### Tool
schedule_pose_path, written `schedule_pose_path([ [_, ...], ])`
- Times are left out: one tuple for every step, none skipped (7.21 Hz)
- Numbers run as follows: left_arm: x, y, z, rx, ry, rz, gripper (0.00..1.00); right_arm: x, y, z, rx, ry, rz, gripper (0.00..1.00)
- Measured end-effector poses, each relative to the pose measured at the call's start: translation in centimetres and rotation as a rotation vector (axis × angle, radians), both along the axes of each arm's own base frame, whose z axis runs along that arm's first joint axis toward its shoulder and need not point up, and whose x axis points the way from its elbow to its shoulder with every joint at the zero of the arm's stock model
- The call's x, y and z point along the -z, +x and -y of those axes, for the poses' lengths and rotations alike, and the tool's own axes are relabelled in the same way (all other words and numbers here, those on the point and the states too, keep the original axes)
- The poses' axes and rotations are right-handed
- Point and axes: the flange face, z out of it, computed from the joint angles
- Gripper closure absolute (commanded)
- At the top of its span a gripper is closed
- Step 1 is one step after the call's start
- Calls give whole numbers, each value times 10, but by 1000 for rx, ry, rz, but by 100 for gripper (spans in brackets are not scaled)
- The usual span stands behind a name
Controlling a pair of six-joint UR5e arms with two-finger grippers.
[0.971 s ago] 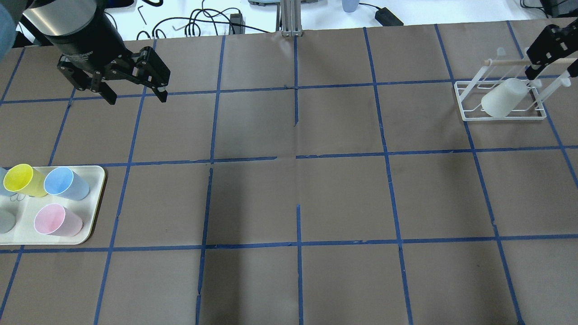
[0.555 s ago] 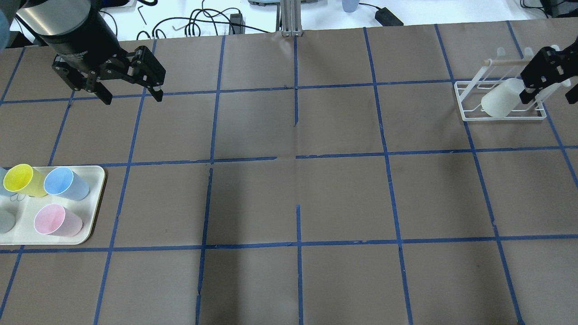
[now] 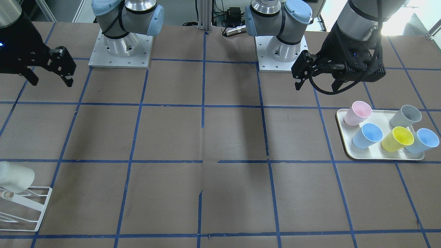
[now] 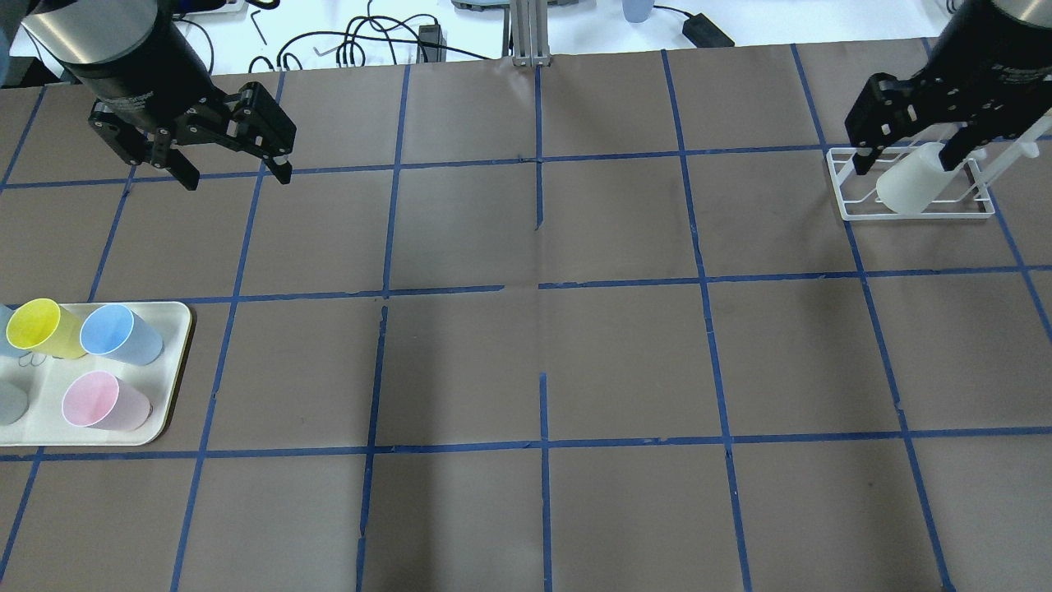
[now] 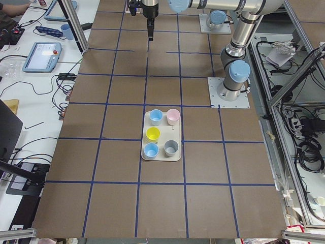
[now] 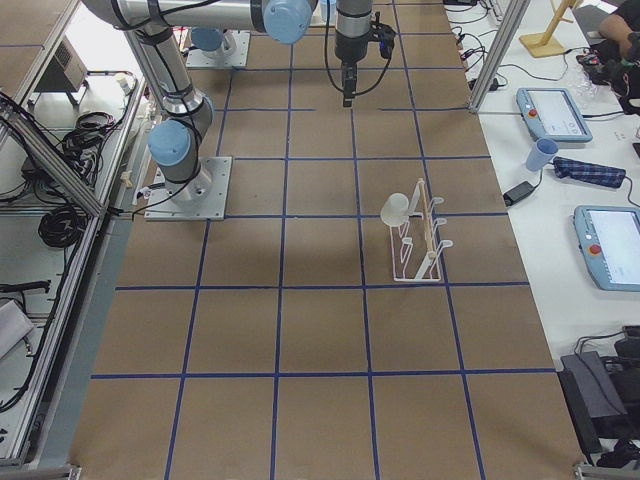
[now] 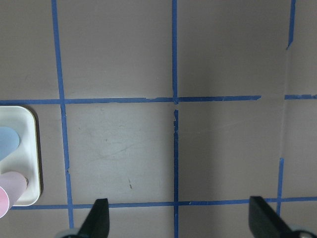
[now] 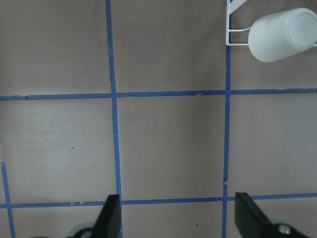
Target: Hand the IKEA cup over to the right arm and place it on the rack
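The pale cream IKEA cup (image 4: 912,185) hangs mouth-down and tilted on a rod of the white wire rack (image 4: 855,212) at the table's far right. The cup (image 8: 282,33) and the rack (image 8: 230,29) also show in the top right corner of the right wrist view. In the front view the cup (image 3: 15,177) sits on the rack (image 3: 38,213) at the lower left. My right gripper (image 4: 906,162) is open and empty, raised and apart from the cup; it also shows in the front view (image 3: 51,82). My left gripper (image 4: 237,177) is open and empty over the far left of the table.
A cream tray (image 4: 179,329) at the left edge holds a yellow cup (image 4: 41,327), two blue cups (image 4: 119,333), a pink cup (image 4: 103,400) and a grey cup (image 4: 10,403). Brown paper with blue tape lines covers the table.
My right gripper has drawn back from the rack, leftward in the overhead view, and looms larger. The cup stays on the rack. My left gripper has stayed put.
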Motion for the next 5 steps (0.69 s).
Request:
schedule_pose_path([
  [0, 0, 0, 0, 0, 0, 0, -6, 34, 8, -14, -13, -3, 3],
  [0, 0, 0, 0, 0, 0, 0, -16, 59, 16, -29, -31, -1, 0],
  [0, 0, 0, 1, 0, 0, 0, -21, 74, 20, -46, -39, 5, 0],
  [-1, 0, 0, 1, -1, 1, 0, -15, 81, 20, -58, -29, 9, 0],
  [-1, 0, 0, 1, -2, 2, 0, -7, 83, 17, -63, -16, 11, 0],
])
